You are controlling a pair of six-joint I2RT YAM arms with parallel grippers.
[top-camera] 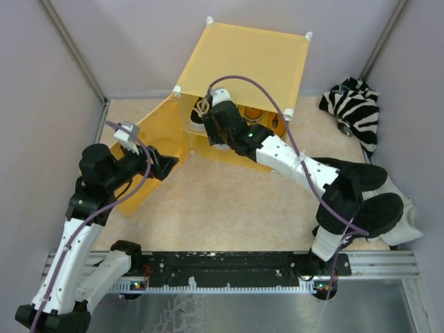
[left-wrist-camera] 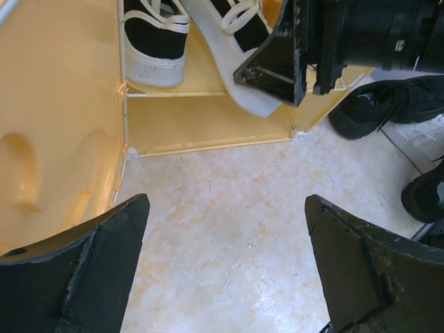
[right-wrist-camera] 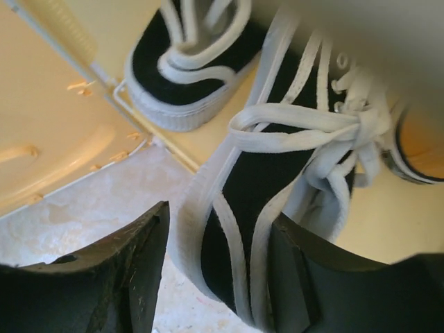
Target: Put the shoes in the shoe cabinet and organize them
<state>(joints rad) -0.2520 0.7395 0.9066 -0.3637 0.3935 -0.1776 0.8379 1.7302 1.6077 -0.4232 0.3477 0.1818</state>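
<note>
The yellow-orange shoe cabinet [top-camera: 243, 55] stands at the back with its door [top-camera: 149, 159] swung open to the left. Two black-and-white shoes rest on its inner shelf: one [right-wrist-camera: 173, 76] fully in, the other [right-wrist-camera: 270, 187] with its heel hanging over the shelf edge. My right gripper [right-wrist-camera: 218, 270] reaches into the cabinet mouth [top-camera: 208, 118] and is open, its fingers either side of that heel, with a small gap on the left. An orange shoe [right-wrist-camera: 416, 146] shows at the right. My left gripper [left-wrist-camera: 225, 263] hovers open over bare floor beside the door [left-wrist-camera: 48, 139].
Two black shoes [top-camera: 361, 177] [top-camera: 381, 211] lie on a white sheet at the right, under my right arm. A zebra-striped cloth [top-camera: 357, 111] is bunched in the back right corner. Grey walls close in both sides.
</note>
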